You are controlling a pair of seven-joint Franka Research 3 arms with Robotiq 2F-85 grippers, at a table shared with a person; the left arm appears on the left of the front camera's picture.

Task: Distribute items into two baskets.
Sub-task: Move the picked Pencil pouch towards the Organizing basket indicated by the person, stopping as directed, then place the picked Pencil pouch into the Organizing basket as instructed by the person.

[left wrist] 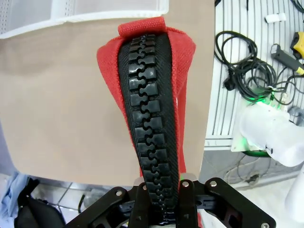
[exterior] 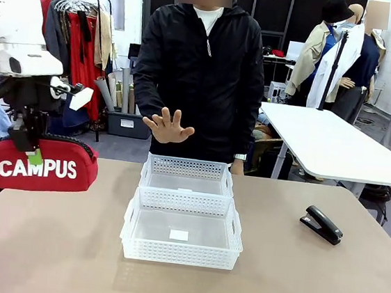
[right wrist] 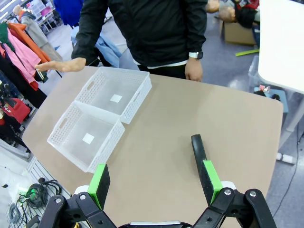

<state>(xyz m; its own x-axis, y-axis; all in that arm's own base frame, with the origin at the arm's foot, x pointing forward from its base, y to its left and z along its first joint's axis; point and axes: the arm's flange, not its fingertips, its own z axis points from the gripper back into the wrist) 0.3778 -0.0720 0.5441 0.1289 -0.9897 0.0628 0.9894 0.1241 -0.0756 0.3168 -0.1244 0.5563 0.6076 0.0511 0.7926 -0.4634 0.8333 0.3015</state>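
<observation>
At nine o'clock of the white baskets, the red CAMPUS pouch, judged soft and light, is held clear of the table by its zip ridge in the clamped left gripper; the right gripper is spread wide, empty.

A clothes rack stands behind the tan table.
</observation>
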